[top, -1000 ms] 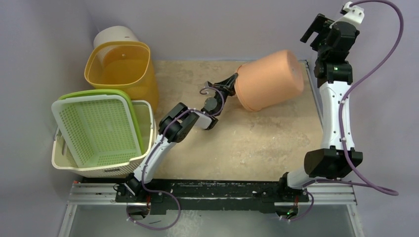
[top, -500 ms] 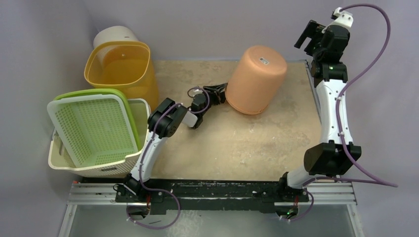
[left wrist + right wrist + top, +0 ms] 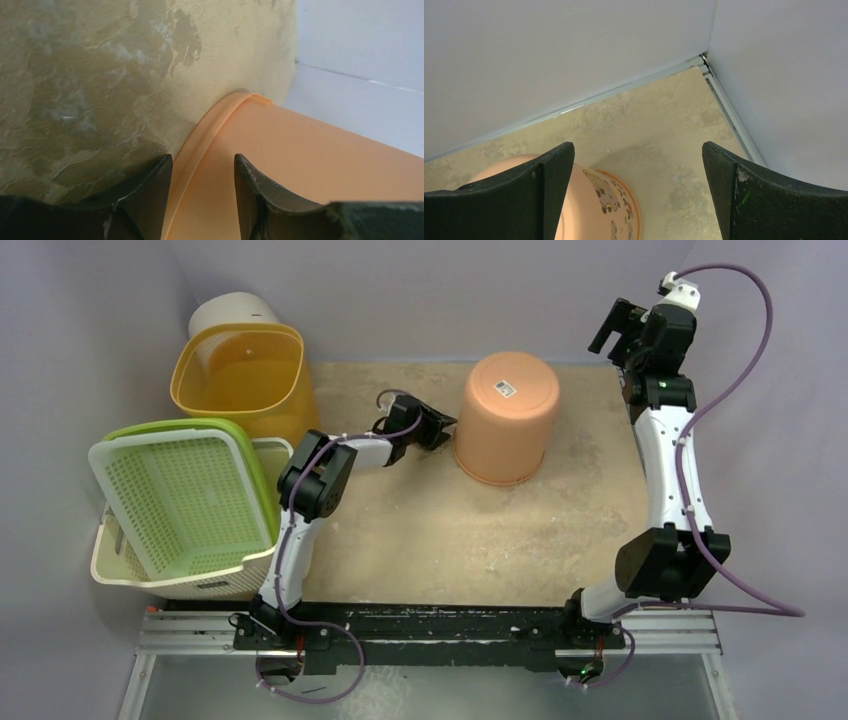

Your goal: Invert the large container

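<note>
The large container (image 3: 505,420) is an orange plastic bucket. It stands mouth down on the table, its flat base with a barcode label facing up. My left gripper (image 3: 443,425) is open just left of its lower wall. In the left wrist view the container's rim and wall (image 3: 310,165) show past the parted jaws of the left gripper (image 3: 202,157), which pinch nothing. My right gripper (image 3: 612,325) is raised at the far right corner, open and empty. The right wrist view looks down past the right gripper (image 3: 638,145) at the container's printed side (image 3: 594,200).
A yellow bin (image 3: 245,375) stands at the back left in front of a white cylinder (image 3: 235,312). Nearer on the left, a green mesh basket (image 3: 185,500) sits tilted in a cream basket (image 3: 200,580). The tan table (image 3: 480,530) ends at a metal rail on the right.
The container has swung from lying on its side to standing mouth down. My left gripper has opened, let go of its rim and drawn left. The right arm has shifted slightly left.
</note>
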### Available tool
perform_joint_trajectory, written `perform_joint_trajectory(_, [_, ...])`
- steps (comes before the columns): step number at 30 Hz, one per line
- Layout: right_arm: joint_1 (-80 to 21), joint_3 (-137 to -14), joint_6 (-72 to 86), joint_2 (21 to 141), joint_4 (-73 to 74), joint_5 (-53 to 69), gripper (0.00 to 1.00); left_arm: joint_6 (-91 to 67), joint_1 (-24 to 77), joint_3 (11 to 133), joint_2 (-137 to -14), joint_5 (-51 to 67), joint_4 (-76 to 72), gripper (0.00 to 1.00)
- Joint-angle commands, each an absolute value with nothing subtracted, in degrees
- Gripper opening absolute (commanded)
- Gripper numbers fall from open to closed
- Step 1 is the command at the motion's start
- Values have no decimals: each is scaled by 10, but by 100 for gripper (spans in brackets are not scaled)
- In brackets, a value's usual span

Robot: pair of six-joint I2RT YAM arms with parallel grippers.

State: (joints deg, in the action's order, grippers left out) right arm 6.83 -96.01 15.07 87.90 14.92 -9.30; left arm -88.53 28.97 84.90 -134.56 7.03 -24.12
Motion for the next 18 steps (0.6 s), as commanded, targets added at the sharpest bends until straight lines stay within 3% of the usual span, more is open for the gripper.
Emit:
perform_joint_trajectory(1, [71, -944, 149, 835, 130, -88, 100, -720, 278, 927, -1294, 38, -8, 46])
perform_joint_trajectory(10, [71, -938, 150, 827, 152, -80, 100, -544, 323, 1081, -1275, 19, 240, 46])
perform_joint_trajectory(14, [71, -944, 149, 824, 159, -77, 100, -497, 336, 1041, -1226, 19, 278, 46])
perform_joint_trajectory(18, [71, -945, 141, 824, 161, -81, 100, -479, 335, 973, -1188, 50, 206, 46])
